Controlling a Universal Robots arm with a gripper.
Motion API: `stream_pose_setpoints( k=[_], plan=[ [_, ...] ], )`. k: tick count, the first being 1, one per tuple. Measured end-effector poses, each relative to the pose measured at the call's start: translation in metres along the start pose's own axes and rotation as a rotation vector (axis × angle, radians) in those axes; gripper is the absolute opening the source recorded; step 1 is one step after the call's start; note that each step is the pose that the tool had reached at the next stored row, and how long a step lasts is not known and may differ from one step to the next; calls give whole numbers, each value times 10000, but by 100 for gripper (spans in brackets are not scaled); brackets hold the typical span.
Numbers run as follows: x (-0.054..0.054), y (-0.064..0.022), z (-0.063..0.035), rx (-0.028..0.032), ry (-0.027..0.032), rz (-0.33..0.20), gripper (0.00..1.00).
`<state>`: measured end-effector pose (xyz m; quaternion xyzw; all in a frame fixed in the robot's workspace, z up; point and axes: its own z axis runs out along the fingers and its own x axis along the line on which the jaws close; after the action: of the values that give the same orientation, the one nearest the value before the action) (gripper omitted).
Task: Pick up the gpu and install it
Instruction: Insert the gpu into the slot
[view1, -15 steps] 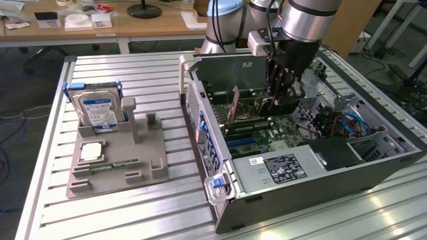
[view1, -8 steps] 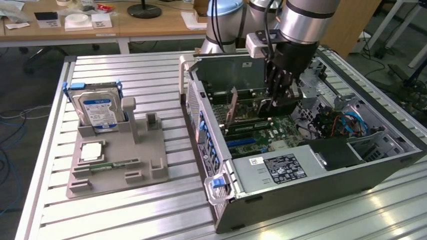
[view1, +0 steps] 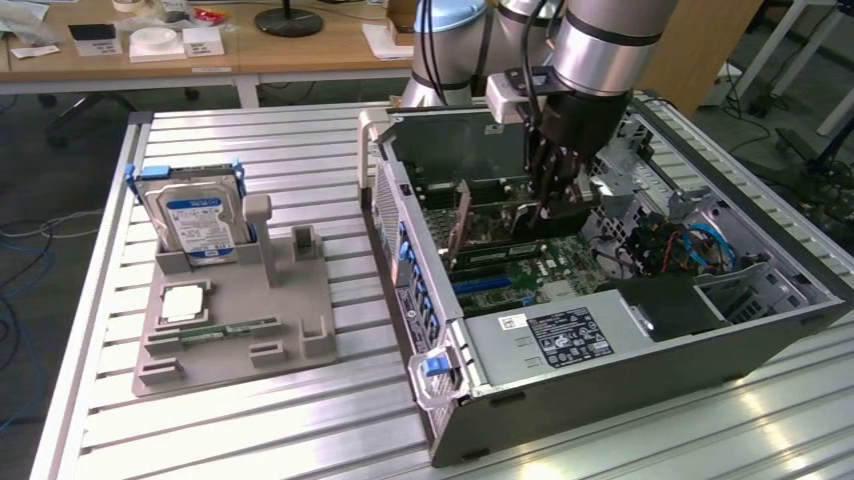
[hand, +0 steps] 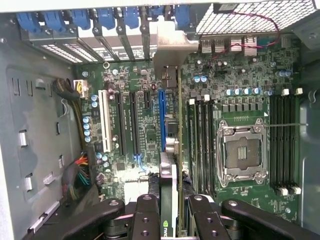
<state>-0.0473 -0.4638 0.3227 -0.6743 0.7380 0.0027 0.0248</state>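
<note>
Right now my gripper (hand: 175, 222) is clenched on the gpu (hand: 171, 192), one finger on each flat face, deep inside the open computer case (view1: 601, 400). The card stands on edge over the motherboard (hand: 240, 65), between the blue slot (hand: 162, 115) and the memory slots (hand: 200, 145), its silvery bracket (hand: 172, 45) up against the case's rear slot wall. Whether its edge is seated I cannot tell. Well apart on the counter (view1: 267, 150), the hard drive (view1: 198, 220) stands in a grey holder (view1: 254, 320).
</note>
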Motion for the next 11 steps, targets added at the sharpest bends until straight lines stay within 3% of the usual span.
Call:
stream_pose_setpoints(
  k=[11],
  plan=[
    [48, 51, 46, -1, -2, -25, 27]
  ],
)
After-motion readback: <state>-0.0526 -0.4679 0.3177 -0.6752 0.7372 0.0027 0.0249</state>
